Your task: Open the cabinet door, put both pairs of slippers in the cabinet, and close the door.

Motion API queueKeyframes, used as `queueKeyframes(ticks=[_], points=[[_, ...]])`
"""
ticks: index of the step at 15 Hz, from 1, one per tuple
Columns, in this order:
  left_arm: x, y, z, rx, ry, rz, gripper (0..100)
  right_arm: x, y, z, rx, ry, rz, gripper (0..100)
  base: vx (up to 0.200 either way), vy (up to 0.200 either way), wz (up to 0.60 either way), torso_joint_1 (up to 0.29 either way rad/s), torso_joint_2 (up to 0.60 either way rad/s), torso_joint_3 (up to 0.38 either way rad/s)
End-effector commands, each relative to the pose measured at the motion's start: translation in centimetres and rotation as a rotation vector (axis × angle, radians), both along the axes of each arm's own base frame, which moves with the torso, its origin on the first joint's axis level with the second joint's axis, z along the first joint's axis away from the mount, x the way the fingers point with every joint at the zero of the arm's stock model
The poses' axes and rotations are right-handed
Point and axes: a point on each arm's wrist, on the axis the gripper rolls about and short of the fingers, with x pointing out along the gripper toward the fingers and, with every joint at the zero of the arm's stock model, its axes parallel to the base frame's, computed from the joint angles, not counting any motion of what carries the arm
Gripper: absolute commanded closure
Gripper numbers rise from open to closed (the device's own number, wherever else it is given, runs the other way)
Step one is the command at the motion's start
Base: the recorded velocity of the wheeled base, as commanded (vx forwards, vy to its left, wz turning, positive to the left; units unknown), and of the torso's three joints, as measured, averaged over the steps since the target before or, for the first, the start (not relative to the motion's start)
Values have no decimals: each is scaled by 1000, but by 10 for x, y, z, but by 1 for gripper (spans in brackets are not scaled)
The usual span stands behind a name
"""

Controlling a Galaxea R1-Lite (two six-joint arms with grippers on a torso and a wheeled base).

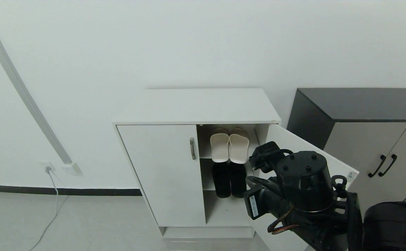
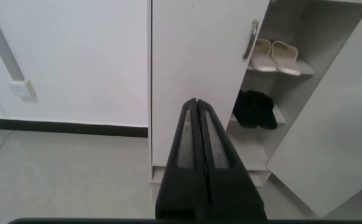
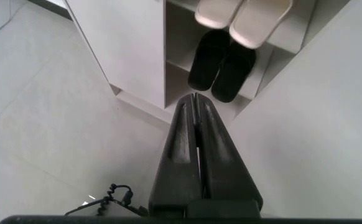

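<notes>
The left gripper (image 2: 196, 106) hangs pinched shut, empty, facing the cabinet (image 1: 196, 104). Both pairs are shelved inside, the white slippers (image 1: 229, 148) above the black slippers (image 1: 229, 179). The right gripper (image 3: 196, 99), closed on nothing, sits by the open door (image 1: 304, 144), likely placed to push it shut.

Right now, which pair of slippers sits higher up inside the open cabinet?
The white pair: it lies directly above the black pair, which sits one level lower.

Cabinet (image 1: 196, 104) matt white laminate, smooth; handle (image 1: 192, 148) brushed metal; cream slippers (image 1: 229, 148) smooth plastic; blk slippers (image 1: 229, 179) matt.
</notes>
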Motion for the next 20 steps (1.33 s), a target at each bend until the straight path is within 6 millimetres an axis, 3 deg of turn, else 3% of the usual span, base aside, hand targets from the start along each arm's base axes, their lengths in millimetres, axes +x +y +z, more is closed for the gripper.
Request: queueKeyframes(ticks=[1, 13, 20], points=[[0, 0, 0, 0, 0, 2, 100, 0, 0, -1, -2, 2, 0, 100, 0, 0, 0, 237, -554, -320], [0, 0, 0, 0, 1, 2, 100, -1, -2, -3, -6, 2, -3, 100, 0, 0, 0, 227, -507, -281], [0, 0, 0, -2, 0, 2, 100, -4, -5, -11, -48, 13, 4, 100, 0, 0, 0, 31, -58, -31]])
